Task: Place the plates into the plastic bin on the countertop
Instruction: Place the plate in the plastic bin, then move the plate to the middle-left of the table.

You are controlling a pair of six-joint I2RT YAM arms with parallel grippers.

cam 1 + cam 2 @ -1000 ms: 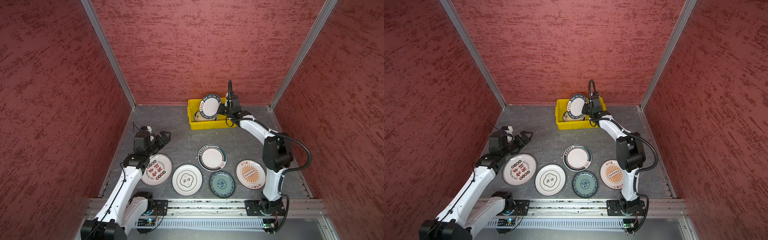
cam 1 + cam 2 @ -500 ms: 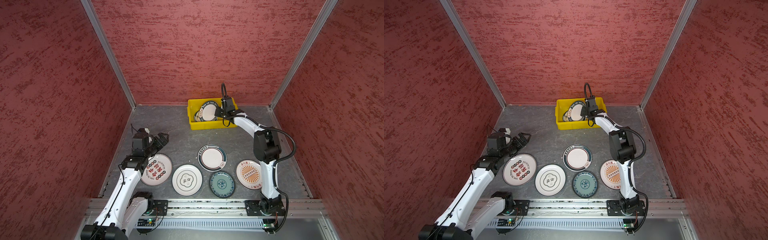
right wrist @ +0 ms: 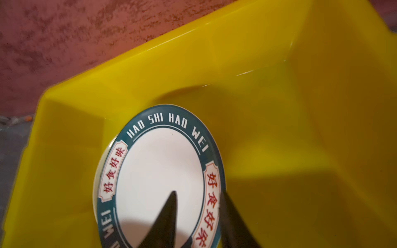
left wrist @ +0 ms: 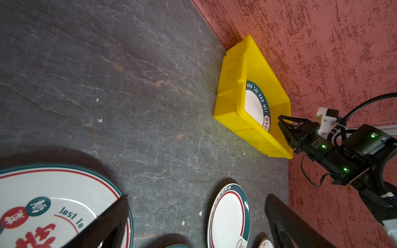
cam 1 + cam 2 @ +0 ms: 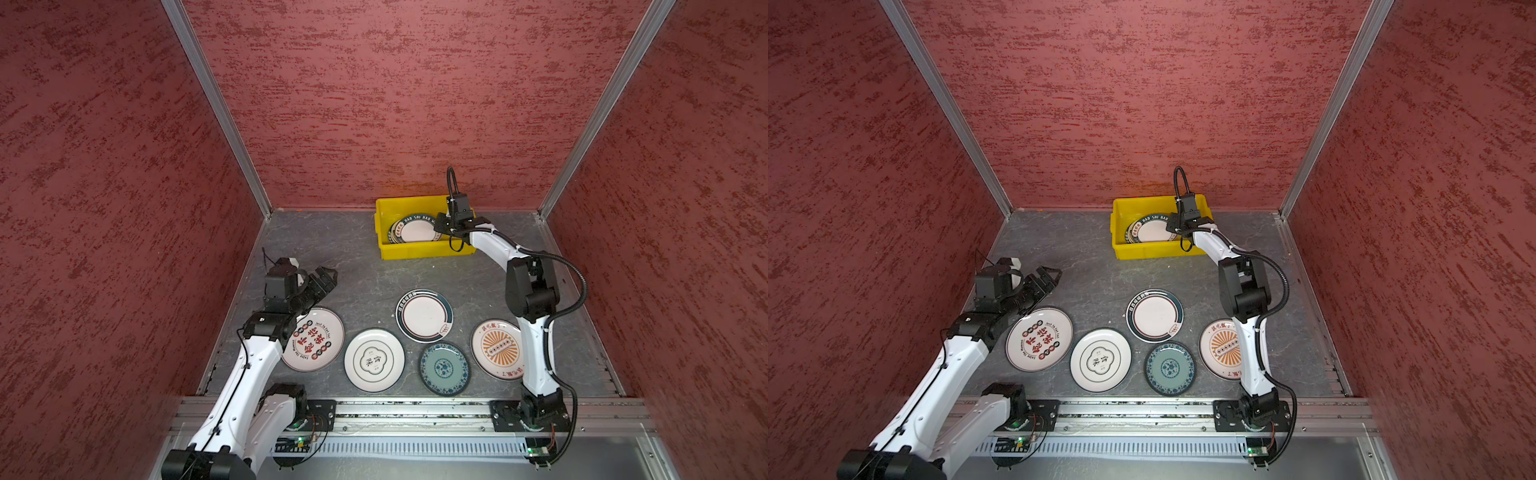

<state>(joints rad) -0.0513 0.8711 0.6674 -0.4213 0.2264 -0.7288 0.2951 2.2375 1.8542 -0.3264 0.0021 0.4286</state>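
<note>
The right gripper (image 3: 197,193) is straddling the teal-rimmed plate (image 3: 159,167) inside the yellow bin (image 3: 279,128) — jaws parted; the left gripper (image 5: 319,282) is hovering wide open.

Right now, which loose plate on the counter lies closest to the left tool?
The big white plate with red and black characters, leftmost of the five. The open left tool sits just past its far edge; the others lie further right.
</note>
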